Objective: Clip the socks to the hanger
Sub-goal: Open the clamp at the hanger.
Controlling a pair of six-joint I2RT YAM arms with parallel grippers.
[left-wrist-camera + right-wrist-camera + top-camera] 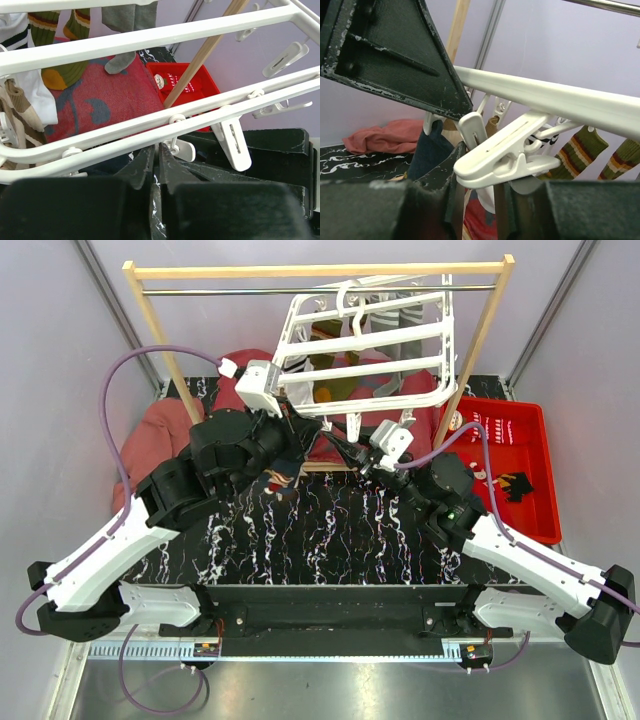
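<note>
The white hanger (372,358) hangs from the rail with several socks clipped on: olive striped socks (62,70), a grey sock (122,59), a beige-brown sock (17,112) and a white one with dark stripes (12,32). My left gripper (159,148) is shut, its tips right under the hanger's near bar (165,131), with nothing visible between them. My right gripper (480,180) is open at a white clip (507,150) under the hanger's bar (555,97). A navy sock (427,150) hangs from a clip just left of it.
The wooden rail frame (320,270) stands at the back. Red cloths (160,430) lie under and left of the hanger. A red bin (515,465) with small items sits at the right. Both arms crowd together below the hanger (330,445).
</note>
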